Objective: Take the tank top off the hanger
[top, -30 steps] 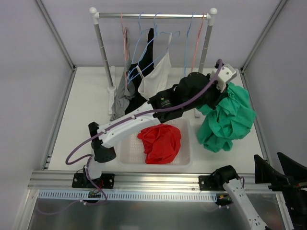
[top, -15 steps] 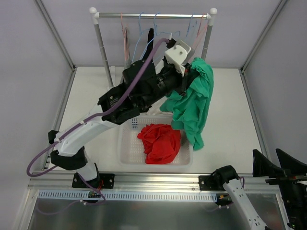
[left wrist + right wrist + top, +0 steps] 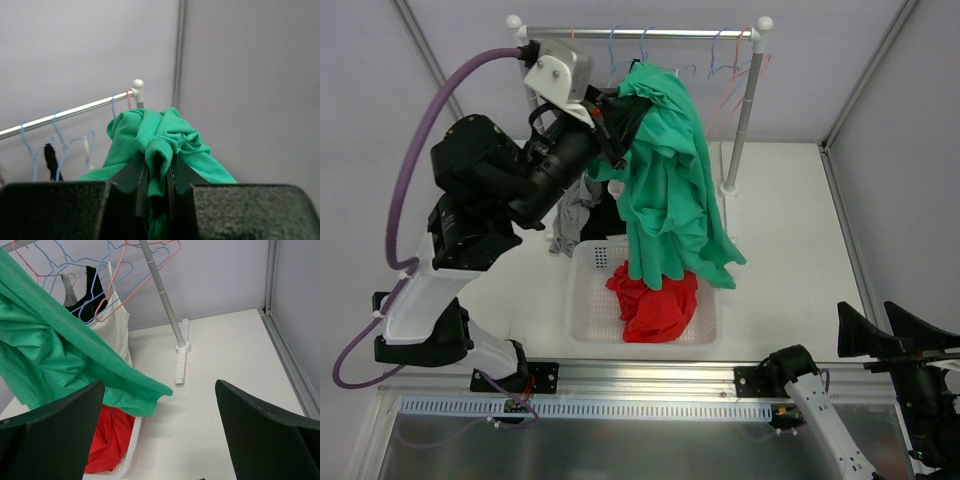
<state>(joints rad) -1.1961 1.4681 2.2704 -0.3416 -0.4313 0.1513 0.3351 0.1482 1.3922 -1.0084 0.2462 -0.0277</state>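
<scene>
Green garment [image 3: 665,190] now higher, over basket [image 3: 580,300]

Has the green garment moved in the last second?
Yes. The green garment, clamped in the left tool, went from right of the white basket leftward, now hanging over it by the rack rail.

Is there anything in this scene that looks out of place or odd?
The green garment is on no hanger, bunched in the left pincer and draping over the white basket. A grey garment sags low under the rack; whether it hangs is unclear.
</scene>
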